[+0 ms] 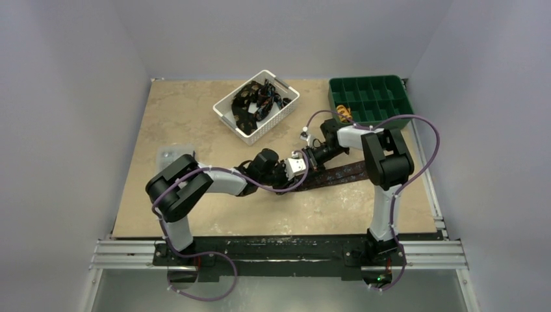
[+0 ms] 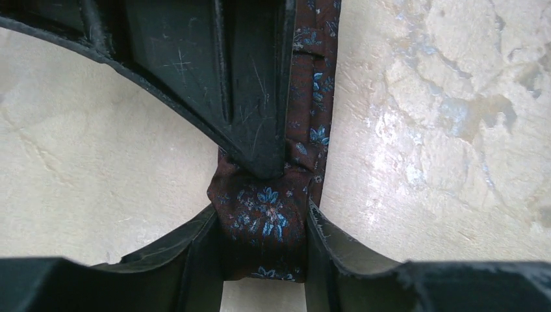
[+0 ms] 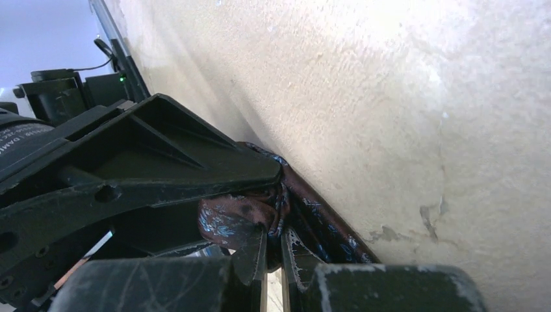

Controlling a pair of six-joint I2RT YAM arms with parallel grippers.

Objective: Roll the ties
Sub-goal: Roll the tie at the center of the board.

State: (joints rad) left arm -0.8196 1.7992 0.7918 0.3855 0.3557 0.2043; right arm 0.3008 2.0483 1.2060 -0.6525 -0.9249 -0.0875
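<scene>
One dark brown tie (image 1: 341, 173) with pale blue flowers lies stretched across the table's middle, running right from where both grippers meet. In the left wrist view its rolled end (image 2: 260, 224) fills the gap of my left gripper (image 2: 263, 214), whose jaws press on both sides of it. The tie's flat strip (image 2: 316, 97) leads away along the table. My right gripper (image 3: 276, 234) is shut on a fold of the same tie (image 3: 224, 220) right beside the roll. One of its fingers (image 2: 250, 91) reaches down onto the roll. From above, the left gripper (image 1: 281, 174) and the right gripper (image 1: 300, 164) are close together.
A white basket (image 1: 284, 110) with several more dark ties (image 1: 256, 104) stands at the back middle. A green compartment tray (image 1: 370, 101) sits at the back right, with a small orange object (image 1: 343, 114) at its front left corner. Purple cables loop around both arms.
</scene>
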